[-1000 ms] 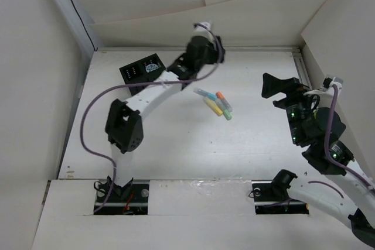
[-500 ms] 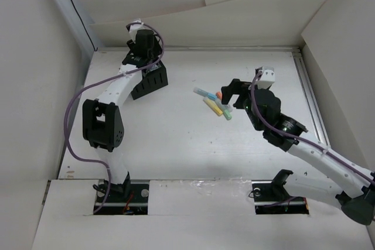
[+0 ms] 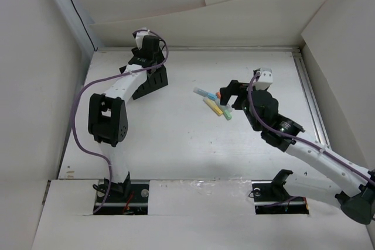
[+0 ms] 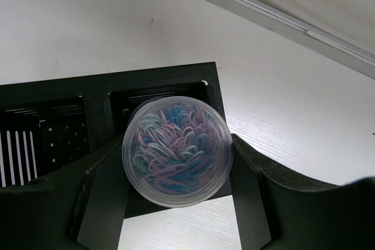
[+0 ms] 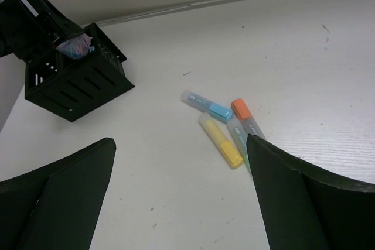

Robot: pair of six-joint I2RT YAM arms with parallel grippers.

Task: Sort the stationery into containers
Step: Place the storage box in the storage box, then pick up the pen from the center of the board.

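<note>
Taking the arms' bases as six o'clock: up at eleven o'clock on the table (image 3: 176,144), the left gripper (image 4: 176,168) is clamped on the round tub (image 4: 177,144), one finger at its nine o'clock side and one at its three. That side grip leaves the bottom free, which I'd say is the point, since it has to drop straight into a slot.

The tub is clear, packed with pink, blue and white paper clips. It sits right over the black organizer (image 4: 158,77), above the corner compartment. From the right wrist view it looks perched at the rim. Whether its base has gone below the edge, I can't tell.

As for the other compartments, the ones at nine o'clock of the tub show slotted and dotted floors, and nothing in the parts I can see.

Over to the right gripper (image 5: 180,162): its jaws stand wide apart and hold nothing. It hangs just to the three o'clock side of the marker cluster, fingers framing it, and I'd guess it's lining up a pick.

The markers lie loose on the table near the middle, well apart from the organizer. The light blue marker (image 5: 205,106) is toward eleven o'clock and the orange marker (image 5: 246,114) toward one. The yellow marker (image 5: 220,140) and the green marker (image 3: 227,115) are below them. They're bunched and touching, so singling one out could nudge the rest.
</note>
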